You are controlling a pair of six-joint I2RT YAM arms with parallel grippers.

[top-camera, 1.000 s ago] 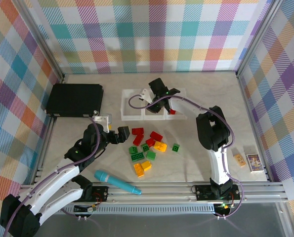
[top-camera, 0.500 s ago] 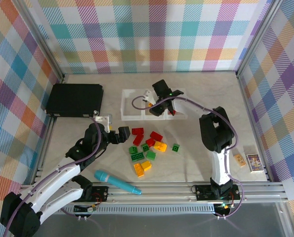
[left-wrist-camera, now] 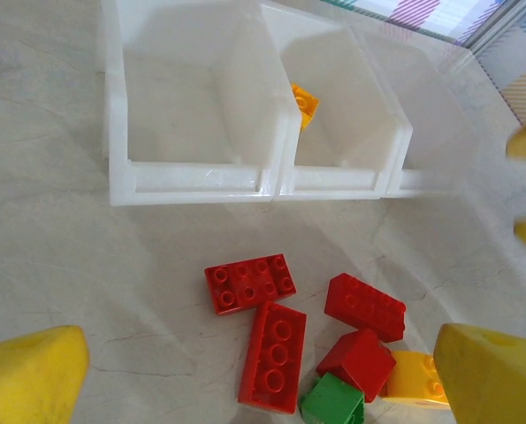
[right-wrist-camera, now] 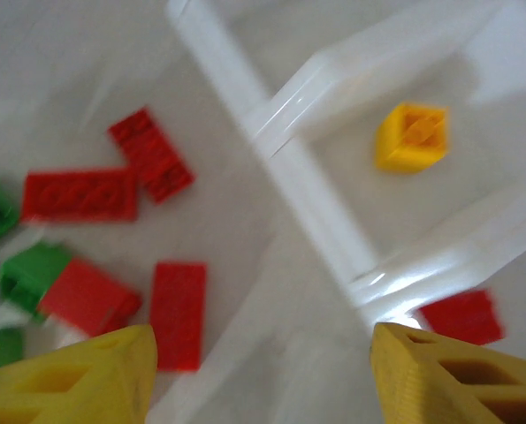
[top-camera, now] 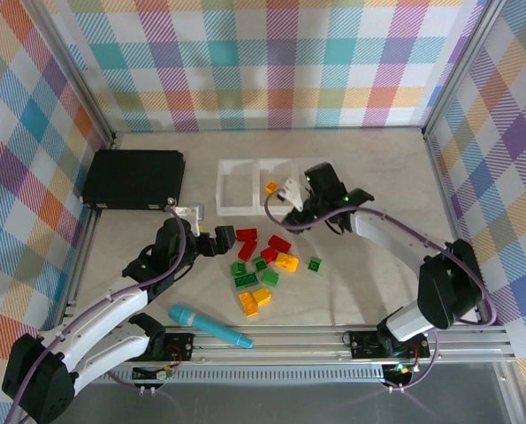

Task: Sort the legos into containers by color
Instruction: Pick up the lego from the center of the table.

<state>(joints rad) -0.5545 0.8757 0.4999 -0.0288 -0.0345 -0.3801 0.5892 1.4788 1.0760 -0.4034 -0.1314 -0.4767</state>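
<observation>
Three joined clear plastic square trays (top-camera: 220, 190) are set far-middle on the worktop (top-camera: 351, 291); large black rectangular case (top-camera: 134, 178) is placed left of them. One small orange studded brick (top-camera: 271, 186) is contained in the middle tray. Red, green and yellow plastic bricks (top-camera: 264, 263) are scattered before the trays, teal marker pen (top-camera: 208, 325) nearer, leftward.

The pale, marbled desk (top-camera: 351, 296) is seen from above. At its 10 o'clock a black case (top-camera: 134, 178) is laid flat. At 12 o'clock the containers (top-camera: 241, 210) are set in a row, joined side by side. Near the centre the legos (top-camera: 261, 265) are scattered in a loose cluster, with red ones at its 12 o'clock and yellow ones at its 6 o'clock. One green brick (top-camera: 315, 263) is set apart at the cluster's 3 o'clock. A teal marker (top-camera: 211, 326) is laid at 7 o'clock, and two small flat packs (top-camera: 457, 290) at 4 o'clock.
</observation>
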